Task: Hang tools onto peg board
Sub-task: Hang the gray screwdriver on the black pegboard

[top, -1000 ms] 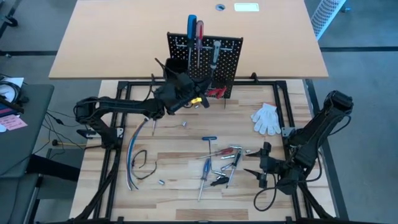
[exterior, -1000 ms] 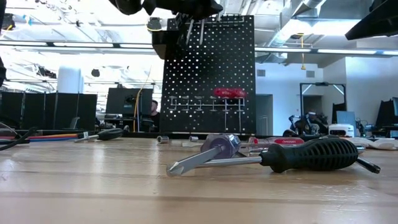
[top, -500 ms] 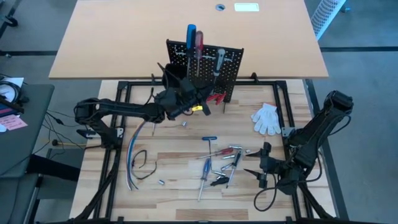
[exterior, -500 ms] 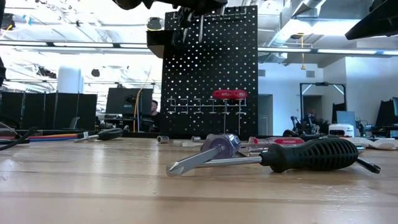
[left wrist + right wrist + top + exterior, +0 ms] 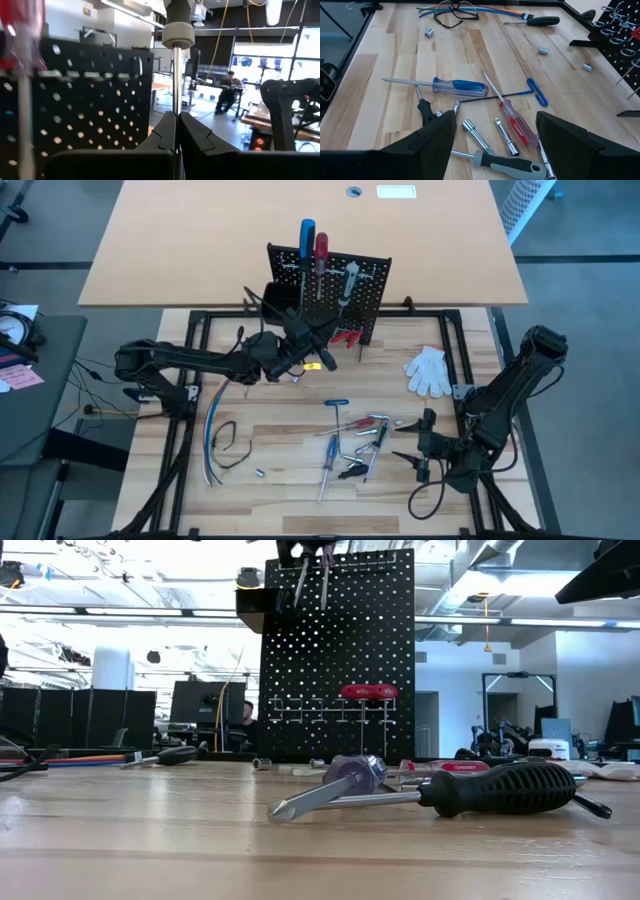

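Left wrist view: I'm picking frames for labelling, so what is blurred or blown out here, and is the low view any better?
Left wrist view: the red handle at the edge is smeared, the peg board soft. Low view: the ceiling lights glare white, and the black-handled screwdriver is sharp.

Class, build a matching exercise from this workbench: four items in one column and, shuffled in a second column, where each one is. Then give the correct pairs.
Items
1. white glove
2. blue-handled screwdriver with a clear tip section
3. red-handled pliers
4. bundle of loose coloured cables

Places
A. hanging on the black perforated peg board
B. lying flat among the loose tools in the middle of the wooden table
C. on the table's left side
D. on the table near the right arm's base

Pairs: 1-D, 2-B, 3-A, 4-C
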Motion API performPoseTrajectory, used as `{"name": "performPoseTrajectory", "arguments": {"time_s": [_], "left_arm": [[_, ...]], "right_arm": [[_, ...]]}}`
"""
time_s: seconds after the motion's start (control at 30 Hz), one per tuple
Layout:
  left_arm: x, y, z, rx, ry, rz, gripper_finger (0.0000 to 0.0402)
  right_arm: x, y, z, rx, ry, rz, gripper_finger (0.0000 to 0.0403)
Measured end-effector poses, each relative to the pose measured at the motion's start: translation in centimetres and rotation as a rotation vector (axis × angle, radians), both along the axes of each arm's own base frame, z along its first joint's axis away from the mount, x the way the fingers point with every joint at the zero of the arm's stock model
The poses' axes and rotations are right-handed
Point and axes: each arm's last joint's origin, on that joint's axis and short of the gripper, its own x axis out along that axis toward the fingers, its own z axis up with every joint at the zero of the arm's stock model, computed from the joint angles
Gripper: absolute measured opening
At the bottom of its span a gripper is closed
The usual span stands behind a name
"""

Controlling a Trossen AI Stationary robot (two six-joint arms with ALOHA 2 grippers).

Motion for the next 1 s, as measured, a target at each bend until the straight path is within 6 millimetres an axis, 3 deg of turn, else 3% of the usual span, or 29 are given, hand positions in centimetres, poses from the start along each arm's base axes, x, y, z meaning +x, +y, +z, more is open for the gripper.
{"name": "performPoseTrajectory", "arguments": {"time_s": [0.23, 0.37, 0.53, 0.7, 0.83, 1.0], "left_arm": [[-2.3, -2.9, 2.1, 0.054, 0.086, -0.005, 0.0], [-3.1, -4.2, 2.3, 0.056, 0.144, -0.026, 0.0], [-3.3, -5.2, -0.6, 0.074, 0.212, 0.04, 0.0], [-2.8, -7.8, -3.4, 0.143, 0.261, 0.046, 0.0], [-2.1, -9.5, -4.5, 0.186, 0.242, 0.023, 0.0], [-1.3, -10.4, -5.8, 0.206, 0.255, 0.005, 0.0]], "right_arm": [[0.0, 0.0, 0.0, 0.003, -0.002, 0.001, 0.0286], [0.0, 0.0, 0.0, 0.003, -0.003, 0.001, 0.0286], [0.1, 0.1, 0.2, -0.004, -0.031, -0.013, 0.0286], [0.9, -0.3, 0.4, -0.169, -0.133, -0.124, 0.0286], [2.9, -1.6, 1.1, -0.274, -0.119, -0.15, 0.0286], [6.3, -2.6, 3.9, -0.368, -0.192, 0.049, 0.0286]]}}
